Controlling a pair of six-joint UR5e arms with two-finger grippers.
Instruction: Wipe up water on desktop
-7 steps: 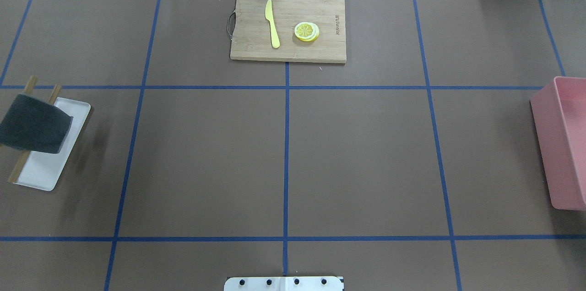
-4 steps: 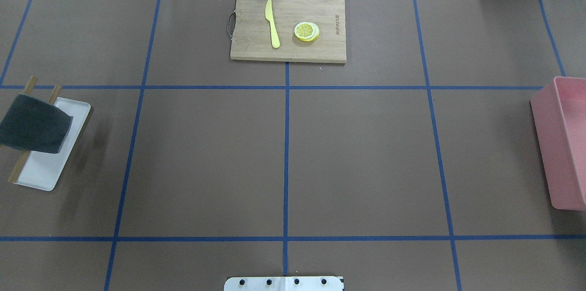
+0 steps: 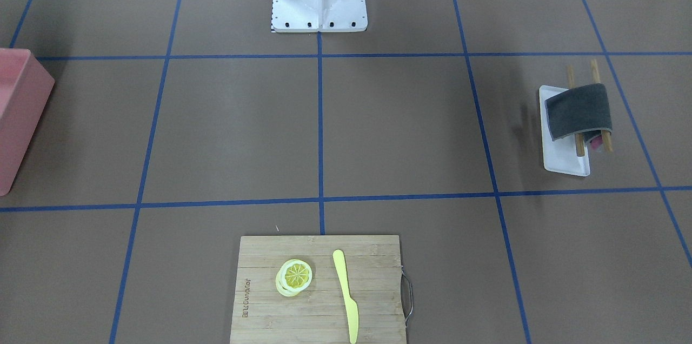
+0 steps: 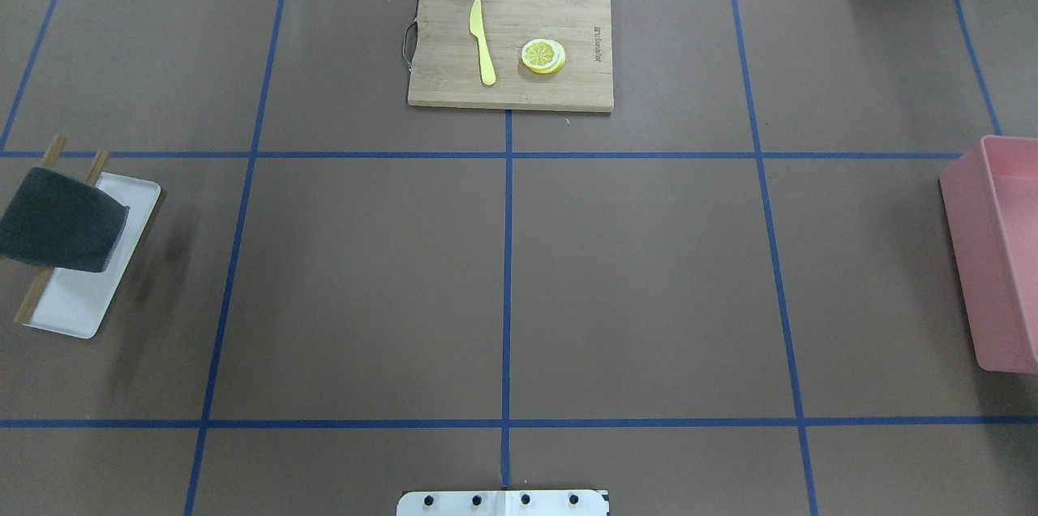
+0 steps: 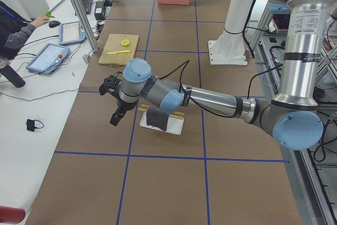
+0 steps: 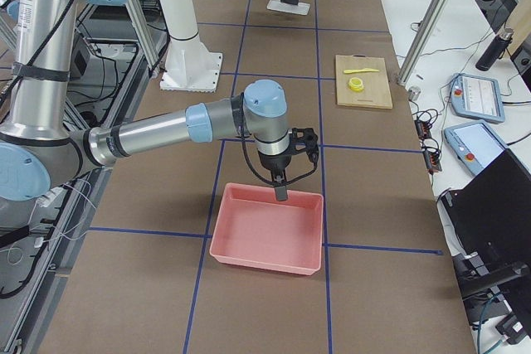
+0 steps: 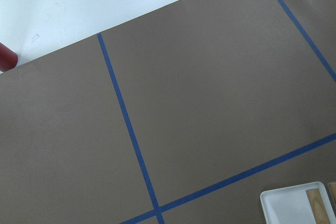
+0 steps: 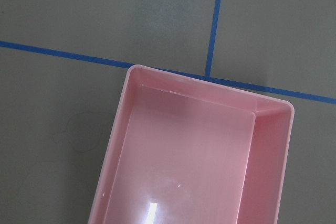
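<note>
- Showing the desktop (image 4: 632,273), a brown surface gridded with blue tape, which extends on every side of the white tray (image 4: 77,309); no puddle can be made out on it in any view.
- A dark grey cloth (image 4: 61,220) is draped over two wooden sticks (image 4: 53,149) that run along the tray's long axis. The cloth arches across them, clear of the tray's far end, and is judged to be the wiping tool, as yet untouched.
- The left gripper (image 5: 115,117) hangs raised above the desktop near the tray, off to one side of it and not over the cloth. Its wrist view catches only a corner of the tray at the lower right edge. It appears in the left side view alone, so whether its fingers are spread or pressed together cannot be told.
- The right gripper (image 6: 280,190) is well apart from the tray, across the whole desktop, above the pink bin (image 6: 264,264); its finger state likewise cannot be told.
- The left arm is plainly nearer. The coming move probably calls for shifting sideways over the cloth and closing across its arched fold.
- A cutting board (image 4: 454,86) with a yellow knife (image 4: 483,45) and lemon slices (image 4: 542,56) lies well apart from the tray, toward the operators' side.
</note>
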